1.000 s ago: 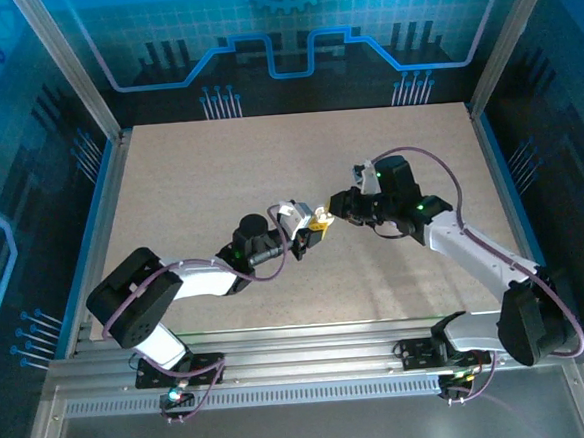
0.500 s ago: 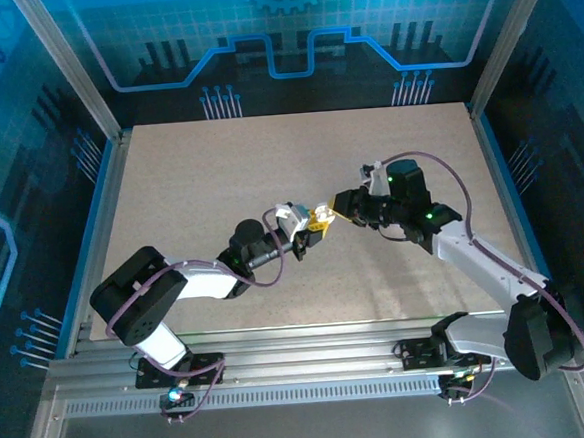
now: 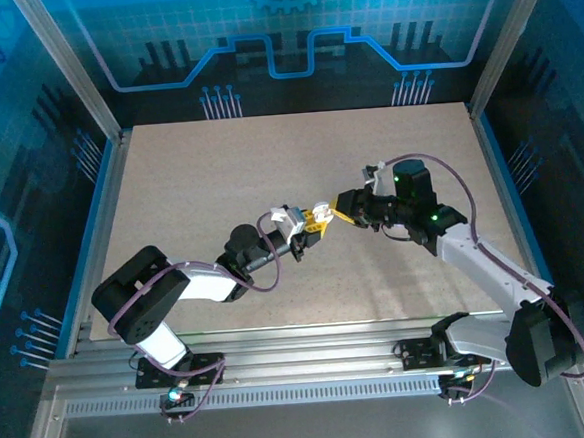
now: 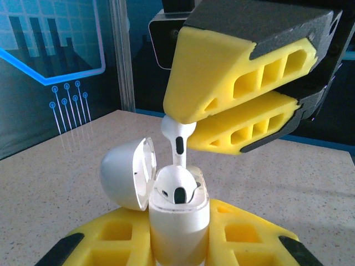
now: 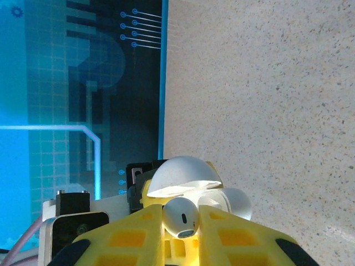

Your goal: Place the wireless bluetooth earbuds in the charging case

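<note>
2 claws tip to tip above table (image 3: 219, 174), top view: left claw (image 3: 317, 220), right claw (image 3: 342, 209). Left wrist: left claw clamps charging case (image 4: 178, 216) w/ lid (image 4: 126, 173) open, 1 seated bud (image 4: 176, 187) inside; right claw pinches white earbud (image 4: 178, 141), stem at slot. Right wrist: white earbud head between fingers (image 5: 122, 238). Step looks like insertion. Next: push straight down, then release.

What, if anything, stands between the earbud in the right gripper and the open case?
Nothing visible. The right gripper holds the earbud stem-down just above the case, whose lid hangs open to one side. A second earbud already sits in the near slot; the stem points down behind it.
</note>
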### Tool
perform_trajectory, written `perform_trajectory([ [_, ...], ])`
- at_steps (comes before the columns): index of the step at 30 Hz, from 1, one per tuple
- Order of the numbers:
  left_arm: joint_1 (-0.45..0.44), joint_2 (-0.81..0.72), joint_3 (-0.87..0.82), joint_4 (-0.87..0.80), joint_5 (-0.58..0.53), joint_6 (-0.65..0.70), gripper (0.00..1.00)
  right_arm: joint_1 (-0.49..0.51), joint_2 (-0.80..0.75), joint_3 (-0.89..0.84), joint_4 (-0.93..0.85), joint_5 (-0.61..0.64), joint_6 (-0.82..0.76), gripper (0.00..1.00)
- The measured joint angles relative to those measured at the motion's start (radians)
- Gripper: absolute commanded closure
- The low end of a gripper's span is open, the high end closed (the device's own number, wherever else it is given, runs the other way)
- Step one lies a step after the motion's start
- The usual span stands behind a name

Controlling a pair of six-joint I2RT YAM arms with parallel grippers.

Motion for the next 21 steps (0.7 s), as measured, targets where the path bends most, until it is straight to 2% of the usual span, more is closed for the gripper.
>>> perform_trajectory([
  [21,0.000,0.000,-0.001,0.047,0.014,0.027,0.90,-0.023,-0.010,-0.034,0.101,-0.084,0.087,0.81],
])
